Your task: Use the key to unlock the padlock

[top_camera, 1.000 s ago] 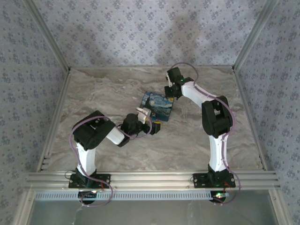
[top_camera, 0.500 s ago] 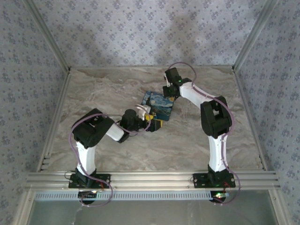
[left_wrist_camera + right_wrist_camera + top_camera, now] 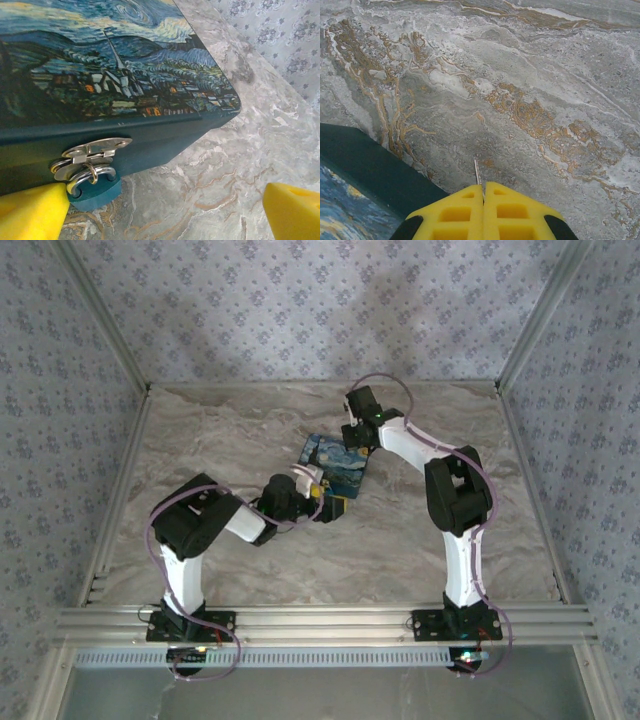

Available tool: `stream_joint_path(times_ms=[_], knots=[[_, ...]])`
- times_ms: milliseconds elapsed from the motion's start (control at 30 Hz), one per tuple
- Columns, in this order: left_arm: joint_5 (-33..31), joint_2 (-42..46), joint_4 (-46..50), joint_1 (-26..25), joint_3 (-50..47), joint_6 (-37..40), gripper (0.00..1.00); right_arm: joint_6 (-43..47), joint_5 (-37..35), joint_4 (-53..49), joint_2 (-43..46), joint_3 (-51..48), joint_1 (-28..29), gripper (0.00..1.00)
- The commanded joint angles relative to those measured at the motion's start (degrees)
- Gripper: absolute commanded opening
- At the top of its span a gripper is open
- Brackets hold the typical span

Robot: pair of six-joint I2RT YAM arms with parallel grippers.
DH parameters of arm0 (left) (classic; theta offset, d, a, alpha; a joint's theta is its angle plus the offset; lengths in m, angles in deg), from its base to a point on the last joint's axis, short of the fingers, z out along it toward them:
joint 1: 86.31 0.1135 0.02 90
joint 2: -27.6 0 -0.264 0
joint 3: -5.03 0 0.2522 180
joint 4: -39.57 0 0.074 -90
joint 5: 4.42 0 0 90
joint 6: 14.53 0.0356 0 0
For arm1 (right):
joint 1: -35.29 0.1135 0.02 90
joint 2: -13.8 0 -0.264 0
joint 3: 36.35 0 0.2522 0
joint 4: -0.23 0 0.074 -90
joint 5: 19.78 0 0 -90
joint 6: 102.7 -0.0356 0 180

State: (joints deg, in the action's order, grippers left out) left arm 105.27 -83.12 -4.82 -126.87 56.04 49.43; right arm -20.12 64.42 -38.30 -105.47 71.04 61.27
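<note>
- Padlock (image 3: 95, 192): small teal body with a silver shackle, hanging from the hasp (image 3: 95, 148) on the painted tin (image 3: 100, 75), low against the marble table (image 3: 545, 75).
- Handling: expect it to be rigid, smooth and free to swing. Steady the body by its flat sides.
- Left gripper (image 3: 160, 215): spread wide and empty, with one pad (image 3: 30, 215) just beside the padlock.
- Right gripper (image 3: 483, 192): pinched closed on a thin metal tip, probably the key (image 3: 477, 172), near the tin's edge.

The box (image 3: 115, 65) bears a swirling blue-and-yellow night-sky painting over dark teal sides. Its padlock (image 3: 95, 192) is teal with a silver shackle (image 3: 92, 175). The left claw (image 3: 164, 212) and right claw (image 3: 483, 190) are bright yellow, the key (image 3: 477, 172) silvery. The desk (image 3: 520, 75) is grey marble veined tan.
</note>
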Motion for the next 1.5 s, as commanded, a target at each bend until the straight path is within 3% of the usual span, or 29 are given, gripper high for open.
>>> stream_joint_path(times_ms=[0,167,300,667,900,1233,1467], knots=[[2.63,-1.15,-0.99,-0.48,1.81,1.85,0.97,0.76,4.03,-4.69,-1.63,-2.31,2.19,0.0],[10.8,-2.53,-7.22,-0.29,1.95,0.53,0.9,0.65,3.79,-4.85,-1.68,-2.22,2.67,0.0],[12.92,-3.05,-8.79,-0.13,2.16,-1.21,0.88,0.65,3.87,-5.41,-1.26,-2.35,2.68,0.0],[9.79,-6.94,-15.84,-0.43,1.07,-7.17,0.88,0.48,2.99,-4.58,-0.27,-3.39,2.76,0.0],[7.63,-6.83,-10.92,-1.76,2.51,-6.61,0.91,0.48,2.82,-4.32,0.25,-3.45,2.85,0.0],[3.11,-7.49,-7.03,-1.7,2.48,-9.33,0.8,0.48,2.73,-4.03,0.87,-4.06,3.01,0.0],[2.16,-8.9,-5.29,-1.17,3.26,-11.63,0.66,0.34,2.68,-3.79,1.4,-4.39,3.11,0.0]])
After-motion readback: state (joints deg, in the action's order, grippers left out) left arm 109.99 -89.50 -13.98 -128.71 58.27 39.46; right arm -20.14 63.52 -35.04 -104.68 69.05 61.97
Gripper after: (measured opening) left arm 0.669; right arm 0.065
